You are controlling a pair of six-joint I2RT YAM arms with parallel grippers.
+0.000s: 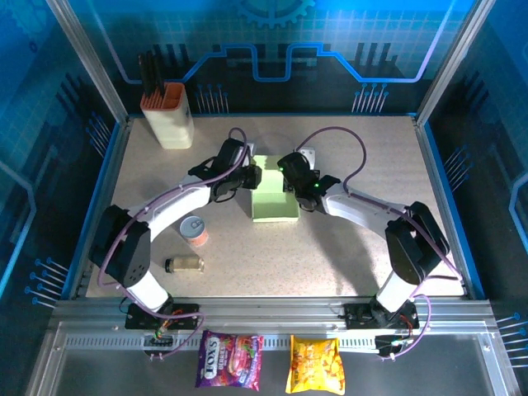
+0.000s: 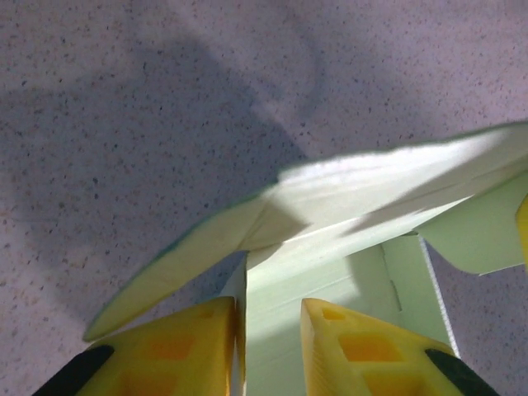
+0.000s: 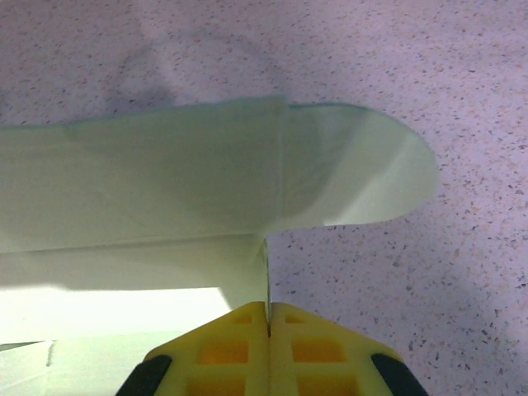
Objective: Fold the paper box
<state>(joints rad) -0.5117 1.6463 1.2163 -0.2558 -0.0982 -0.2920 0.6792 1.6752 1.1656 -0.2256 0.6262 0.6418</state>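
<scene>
The paper box (image 1: 273, 200) sits at the middle of the table (image 1: 371, 264), apparently half formed with walls raised and flaps loose, right gripper (image 3: 268, 320) pinching a panel edge, left gripper (image 2: 269, 330) parted astride a wall; closing is judged outstanding.

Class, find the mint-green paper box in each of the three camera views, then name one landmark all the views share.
Top external: paper box near the picture's centre, on the table.
Left wrist: paper box across the lower right, flaps spread.
Right wrist: paper box across the left and middle, rounded flap to the right.
Shared landmark: the speckled tabletop beneath it.
</scene>
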